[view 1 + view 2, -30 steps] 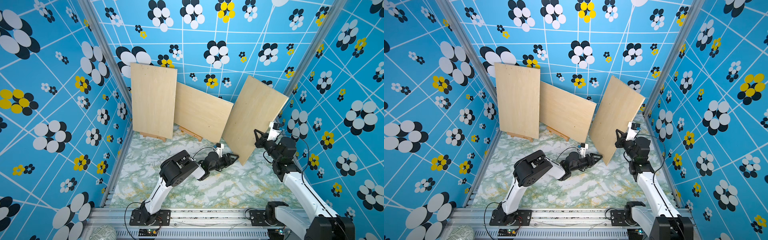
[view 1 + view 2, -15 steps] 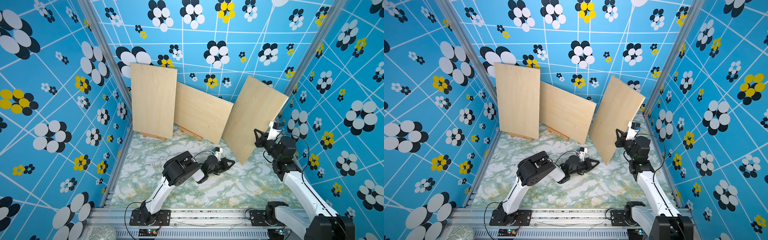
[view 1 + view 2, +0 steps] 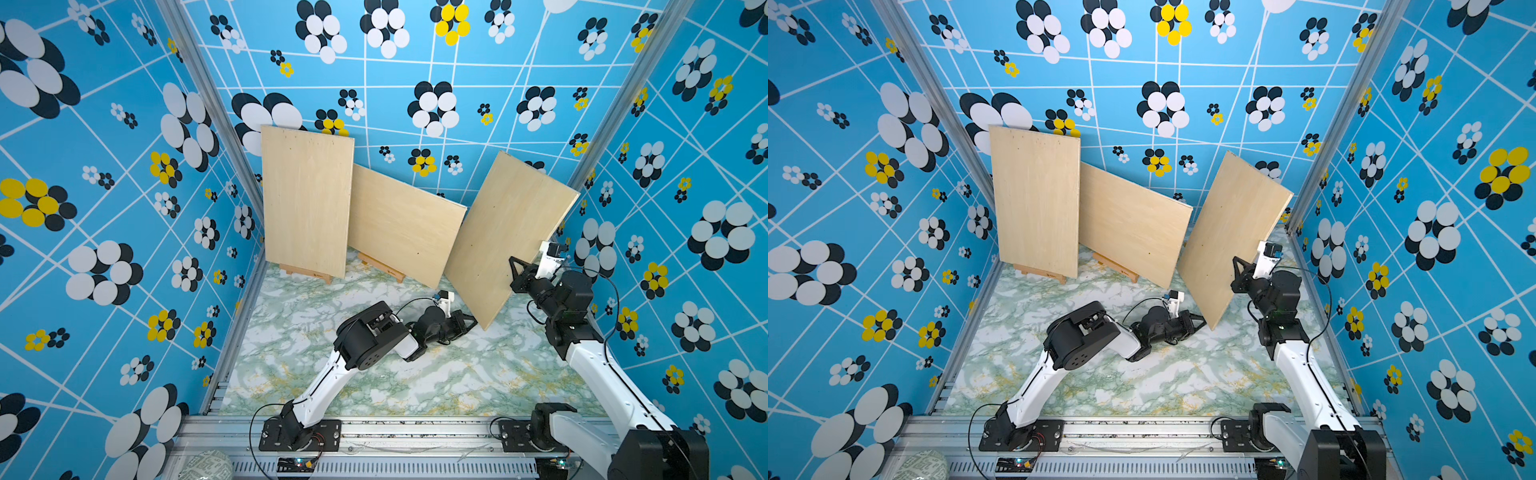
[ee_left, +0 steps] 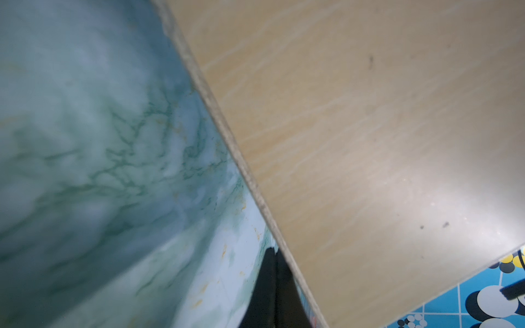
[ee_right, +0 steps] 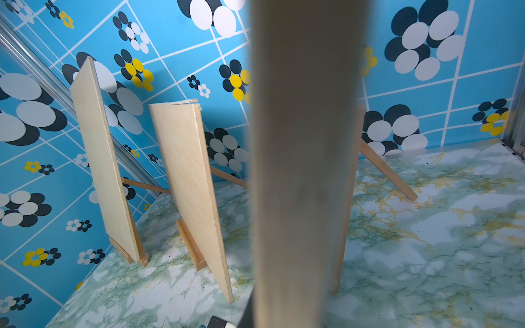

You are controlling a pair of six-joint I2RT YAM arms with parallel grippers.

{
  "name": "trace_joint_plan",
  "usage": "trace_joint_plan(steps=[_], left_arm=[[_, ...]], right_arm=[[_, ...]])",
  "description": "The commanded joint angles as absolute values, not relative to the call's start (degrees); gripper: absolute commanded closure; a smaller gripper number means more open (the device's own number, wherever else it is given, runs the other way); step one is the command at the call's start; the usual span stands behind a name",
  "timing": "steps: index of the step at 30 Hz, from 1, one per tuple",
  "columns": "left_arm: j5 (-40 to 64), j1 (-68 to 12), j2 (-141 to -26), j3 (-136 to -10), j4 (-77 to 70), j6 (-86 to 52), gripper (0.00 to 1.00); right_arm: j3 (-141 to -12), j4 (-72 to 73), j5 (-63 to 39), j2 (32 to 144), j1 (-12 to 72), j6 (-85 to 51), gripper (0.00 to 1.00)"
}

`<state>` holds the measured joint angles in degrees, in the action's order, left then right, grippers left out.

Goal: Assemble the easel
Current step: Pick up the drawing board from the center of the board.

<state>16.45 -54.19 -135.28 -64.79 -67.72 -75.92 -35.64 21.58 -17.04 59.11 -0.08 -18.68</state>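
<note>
Board (image 3: 507,237), tilted, right of centre; right fingers (image 3: 515,266) clamped on its edge; left fingers (image 4: 268,286) closed, empty, beside its lower corner.

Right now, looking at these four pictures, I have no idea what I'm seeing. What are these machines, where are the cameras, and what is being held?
These are two robot arms, the left arm and the right arm, each ending in a two-fingered gripper. Two pictures look down from one camera head above; the other two come from cameras on the arms' wrists. On the marbled table, a tall board and a tilted board rest on small easels near the back wall. The right gripper is shut on the edge of a third board, holding it aslant; its wrist camera sees that edge up close. The left gripper is shut and empty beside that board's lowest corner.
</note>
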Motion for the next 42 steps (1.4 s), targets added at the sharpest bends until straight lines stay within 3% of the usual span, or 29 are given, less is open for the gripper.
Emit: trace_joint_plan(steps=[1,42], left_arm=[[14.6,-55.1,-139.0,-68.1,-68.8,-76.5,0.99],[12.5,-54.5,-141.7,-74.8,-72.6,-76.6,1.00]], right_arm=[[-36.3,21.4,-17.7,59.0,0.0,-17.5,1.00],[-28.7,40.7,-23.8,56.2,0.0,-23.1,1.00]])
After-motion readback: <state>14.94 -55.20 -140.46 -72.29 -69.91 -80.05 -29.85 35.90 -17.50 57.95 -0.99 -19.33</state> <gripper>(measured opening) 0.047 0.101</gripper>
